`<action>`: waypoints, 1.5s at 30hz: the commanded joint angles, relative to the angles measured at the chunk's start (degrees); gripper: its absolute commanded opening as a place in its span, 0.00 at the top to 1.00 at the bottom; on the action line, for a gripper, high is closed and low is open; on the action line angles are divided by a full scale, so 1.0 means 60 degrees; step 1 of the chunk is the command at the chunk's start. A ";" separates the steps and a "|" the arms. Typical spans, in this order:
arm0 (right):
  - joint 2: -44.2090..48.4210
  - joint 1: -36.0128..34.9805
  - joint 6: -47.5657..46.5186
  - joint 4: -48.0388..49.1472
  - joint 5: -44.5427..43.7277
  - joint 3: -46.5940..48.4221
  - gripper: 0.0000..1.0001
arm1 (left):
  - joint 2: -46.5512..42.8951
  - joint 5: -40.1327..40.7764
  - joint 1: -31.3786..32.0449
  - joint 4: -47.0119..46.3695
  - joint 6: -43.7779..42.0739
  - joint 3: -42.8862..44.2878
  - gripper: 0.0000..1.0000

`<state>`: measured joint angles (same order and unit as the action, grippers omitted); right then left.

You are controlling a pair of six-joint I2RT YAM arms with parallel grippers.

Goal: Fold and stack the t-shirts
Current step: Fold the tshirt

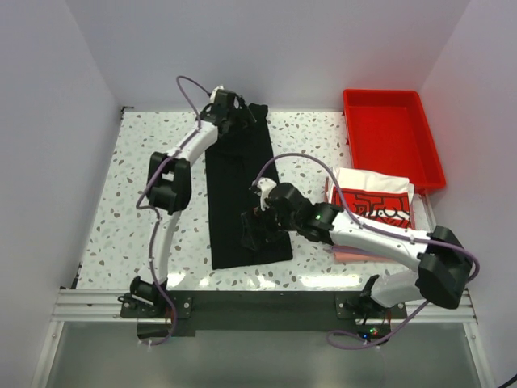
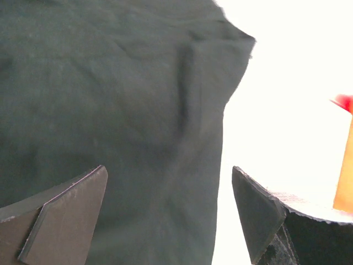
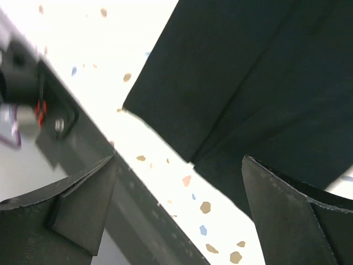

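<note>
Black t-shirt lies folded lengthwise, long axis near-to-far

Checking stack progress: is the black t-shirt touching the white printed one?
Apart. Top view shows bare table between black t-shirt and white printed t-shirt.

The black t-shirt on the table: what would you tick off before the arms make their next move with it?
1. The left gripper is open and empty: ok.
2. The right gripper is open and empty: ok.
3. The black t-shirt lies flat as a long narrow strip: ok.
4. One gripper is over each end of it, left at the far end, right at the near end: ok.
5. Fingers are touching the cloth: right gripper no, left gripper cannot tell.
6. The stack to its right, a white printed t-shirt on a pinkish t-shirt, is folded and tidy: ok.
</note>
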<state>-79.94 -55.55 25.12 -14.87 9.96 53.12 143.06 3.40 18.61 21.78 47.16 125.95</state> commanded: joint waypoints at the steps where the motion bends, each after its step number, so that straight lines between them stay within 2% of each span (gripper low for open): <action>1: 0.0884 0.0029 0.0514 -0.0611 -0.2140 0.0346 0.01 | -0.3472 -0.0259 0.0296 0.0031 -0.0842 -0.1309 0.00; 3: 0.1237 0.0117 0.0719 -0.0758 -0.2669 0.0156 0.01 | -0.4605 -0.0361 0.0369 0.0192 -0.1090 -0.2572 0.00; 4: 0.1384 0.0147 0.0763 -0.0773 -0.2859 -0.0106 0.01 | -0.5843 -0.0332 0.0413 0.0295 -0.1106 -0.4087 0.00; 6: 0.1896 0.0337 0.1144 -0.0919 -0.3297 -0.0560 0.01 | -0.7226 0.0016 0.0589 0.0034 -0.1078 -0.5996 0.00; 7: 0.2072 0.0468 0.1188 -0.1007 -0.3314 -0.0708 0.01 | -0.8610 0.0150 0.0677 -0.0490 -0.1019 -0.7935 0.00; 9: 0.2351 0.0849 0.1145 -0.1110 -0.3082 -0.0943 0.01 | -0.9878 0.0413 0.0896 -0.0685 -0.0670 -0.9646 0.00; 10: 0.2395 0.0966 0.1058 -0.1197 -0.2993 -0.1045 0.01 | -1.0972 0.0502 0.0955 -0.0526 -0.0464 -1.1017 0.00; 13: 0.2498 0.1449 0.0910 -0.1651 -0.2481 -0.1207 0.01 | -1.2893 0.0590 0.1277 -0.0058 0.0240 -1.3189 0.00; 16: 0.2630 0.1597 0.0779 -0.1726 -0.1708 -0.1440 0.01 | -1.4287 0.0562 0.1760 0.0949 0.0694 -1.4467 0.00; 21: 0.2499 0.1583 0.0588 -0.1535 -0.0357 -0.1763 0.01 | -1.5654 -0.0285 0.2288 0.2286 0.1163 -1.5687 0.00; 25: 0.2235 0.1597 0.0792 -0.1360 -0.0224 -0.1998 0.01 | -1.6183 -0.1166 0.2493 0.2230 0.1530 -1.6828 0.00; 28: 0.2191 0.1597 0.0925 -0.1140 -0.0268 -0.2203 0.01 | -1.6038 -0.1591 0.2742 0.2010 0.1706 -1.7342 0.05; 30: 0.2147 0.1597 0.0998 -0.1168 -0.0443 -0.2218 0.01 | -1.5949 -0.1826 0.2801 0.1907 0.1692 -1.7519 0.13; 34: 0.2088 0.1597 0.1042 -0.1037 -0.0546 -0.2350 0.01 | -1.5597 -0.1357 0.2816 0.2156 0.1633 -1.7374 0.25; 39: 0.1927 0.1597 0.1174 -0.0993 -0.0619 -0.2525 0.03 | -1.5057 -0.1753 0.2831 0.1862 0.1516 -1.7535 0.42; 40: 0.1927 0.1583 0.1217 -0.0949 -0.0619 -0.2555 0.03 | -1.4954 -0.1811 0.2831 0.1892 0.1458 -1.7535 0.48; 43: 0.1942 0.1583 0.1291 -0.0803 -0.0678 -0.2686 0.04 | -1.4733 -0.1973 0.2845 0.1965 0.1311 -1.7549 0.59; 45: 0.1898 0.1597 0.1306 -0.0744 -0.0693 -0.2745 0.05 | -1.4616 -0.1754 0.2845 0.2097 0.1267 -1.7491 0.62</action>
<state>-68.27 -45.89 31.73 -22.04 6.61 37.12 53.87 -7.53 35.38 32.40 56.25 21.37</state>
